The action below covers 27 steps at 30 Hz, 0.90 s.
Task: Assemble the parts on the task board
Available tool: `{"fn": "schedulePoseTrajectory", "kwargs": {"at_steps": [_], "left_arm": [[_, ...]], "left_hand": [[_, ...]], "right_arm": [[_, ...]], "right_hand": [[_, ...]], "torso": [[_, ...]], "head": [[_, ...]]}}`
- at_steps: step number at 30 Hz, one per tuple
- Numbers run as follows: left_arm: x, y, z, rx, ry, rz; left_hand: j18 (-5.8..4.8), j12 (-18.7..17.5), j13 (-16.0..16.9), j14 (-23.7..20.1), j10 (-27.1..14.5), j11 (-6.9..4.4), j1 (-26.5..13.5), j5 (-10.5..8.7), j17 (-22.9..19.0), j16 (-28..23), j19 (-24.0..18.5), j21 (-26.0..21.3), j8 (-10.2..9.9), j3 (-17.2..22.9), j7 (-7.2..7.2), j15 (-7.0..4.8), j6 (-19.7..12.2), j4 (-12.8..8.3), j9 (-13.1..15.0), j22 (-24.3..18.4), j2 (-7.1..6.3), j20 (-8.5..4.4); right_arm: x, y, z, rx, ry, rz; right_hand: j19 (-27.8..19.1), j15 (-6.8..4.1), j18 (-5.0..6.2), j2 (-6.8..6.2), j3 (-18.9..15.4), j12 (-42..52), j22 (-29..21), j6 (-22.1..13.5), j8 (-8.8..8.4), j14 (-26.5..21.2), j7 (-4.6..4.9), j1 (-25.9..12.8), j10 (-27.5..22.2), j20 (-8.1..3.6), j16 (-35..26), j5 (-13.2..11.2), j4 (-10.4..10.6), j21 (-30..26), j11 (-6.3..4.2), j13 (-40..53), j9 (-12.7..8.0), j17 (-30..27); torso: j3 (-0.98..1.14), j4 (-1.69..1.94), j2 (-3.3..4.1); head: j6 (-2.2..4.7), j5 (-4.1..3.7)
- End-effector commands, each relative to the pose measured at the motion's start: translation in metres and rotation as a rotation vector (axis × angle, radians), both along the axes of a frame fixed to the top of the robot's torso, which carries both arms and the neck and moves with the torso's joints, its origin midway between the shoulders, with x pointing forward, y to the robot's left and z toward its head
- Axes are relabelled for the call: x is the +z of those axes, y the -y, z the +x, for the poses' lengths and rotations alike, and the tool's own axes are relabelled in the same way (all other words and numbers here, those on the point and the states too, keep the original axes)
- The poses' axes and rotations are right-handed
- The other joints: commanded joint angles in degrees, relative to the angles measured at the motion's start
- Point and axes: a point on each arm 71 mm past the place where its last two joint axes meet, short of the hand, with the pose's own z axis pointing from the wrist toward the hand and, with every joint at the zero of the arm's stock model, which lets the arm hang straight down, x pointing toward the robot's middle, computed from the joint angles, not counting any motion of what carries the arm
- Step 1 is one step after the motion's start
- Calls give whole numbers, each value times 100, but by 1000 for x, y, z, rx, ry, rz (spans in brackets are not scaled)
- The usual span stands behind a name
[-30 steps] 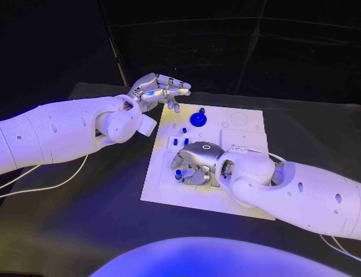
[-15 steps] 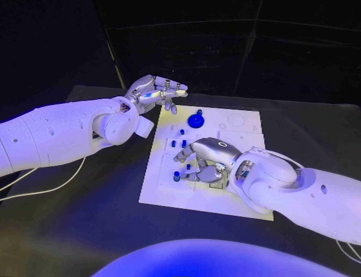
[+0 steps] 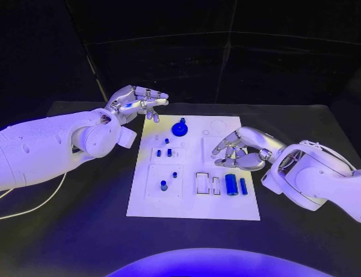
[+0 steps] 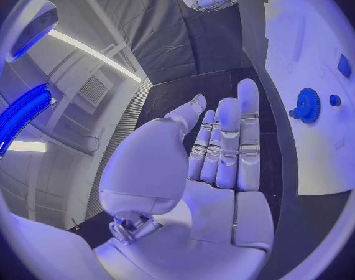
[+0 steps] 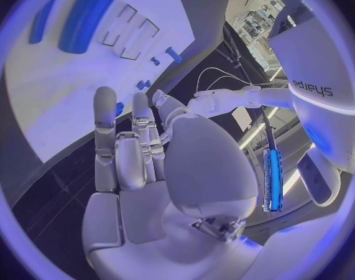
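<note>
The white task board (image 3: 193,205) lies in the middle of the black table. A blue gear (image 3: 179,128) stands near its far edge, with small blue pegs (image 3: 163,153) just in front of it. Two more pegs (image 3: 163,185) stand in a square plate at the near left. A thick blue cylinder (image 3: 230,184) and a thin one (image 3: 242,185) lie at the near right. My left hand (image 3: 138,101) hovers over the far left corner, holding nothing. My right hand (image 3: 238,151) hangs at the board's right edge, fingers loosely spread, holding nothing. The right wrist view shows the cylinders (image 5: 84,18) beyond those fingers (image 5: 106,130).
Black table (image 3: 80,231) surrounds the board on all sides. A white cable (image 3: 30,205) trails across the table under my left arm. Two open rectangular slots (image 3: 202,183) sit left of the thick cylinder. In the left wrist view the gear (image 4: 307,104) lies off to the side of my straight fingers (image 4: 224,143).
My right hand has lifted off the board's near middle and drawn back to its right edge, uncovering the two blue cylinders. The left hand has kept its place over the far corner.
</note>
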Motion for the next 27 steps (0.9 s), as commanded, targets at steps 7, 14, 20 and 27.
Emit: {"fn": "schedulePoseTrajectory", "kwargs": {"at_steps": [7, 14, 20, 27], "left_arm": [[2, 1, -2, -12, 7, -13], [3, 0, -4, -12, 10, -15], [3, 3, -6, -23, 9, -20], [3, 2, -7, -21, 8, -19]], "left_hand": [[73, 20, 5, -29, -30, -5, -61, 4, -7, -5, -13, -27, -37, -12, -18, 2, -37, 47, -1, -7, -9, 33], [73, 26, 6, -31, -32, -4, -81, 4, -10, -1, -11, -33, -35, -25, -18, 4, -38, 56, 0, -12, -19, 36], [73, 26, 6, -31, -32, -4, -81, 4, -10, -1, -11, -33, -35, -25, -18, 4, -38, 56, 0, -12, -19, 36], [73, 30, 7, -32, -33, -4, -91, 4, -11, 2, -10, -35, -34, -29, -18, 5, -37, 63, 0, -15, -19, 37]], "right_arm": [[-5, 39, 4, -224, -14, -137], [-17, 44, 1, -268, -64, -217], [-29, 35, -5, -246, -95, -264], [-36, 26, -10, -216, -120, -293]], "right_hand": [[273, -38, -165, -152, -614, 3658, 747, 68, 102, 388, -70, -733, 416, -47, 574, 878, 649, 475, -39, 4407, 53, 1048], [271, -47, -166, -168, -1354, 4361, 880, 110, 307, 397, -113, -864, 528, -63, 701, 706, 1044, 563, -64, 5410, 202, 1300], [287, -70, -178, -137, -1766, 4534, 975, 112, 520, 411, -148, -695, 604, -76, 745, 593, 1237, 614, -91, 5720, 378, 1408], [305, -81, -190, -122, -1992, 4604, 1056, 47, 693, 423, -165, -535, 640, -88, 778, 365, 1242, 657, -104, 5866, 541, 1491]], "torso": [[-18, -101, -26], [-20, -120, -36], [-34, -151, -42], [-26, -143, -38]], "head": [[-5, -226], [-26, -299], [-49, -298], [-54, -322]]}}
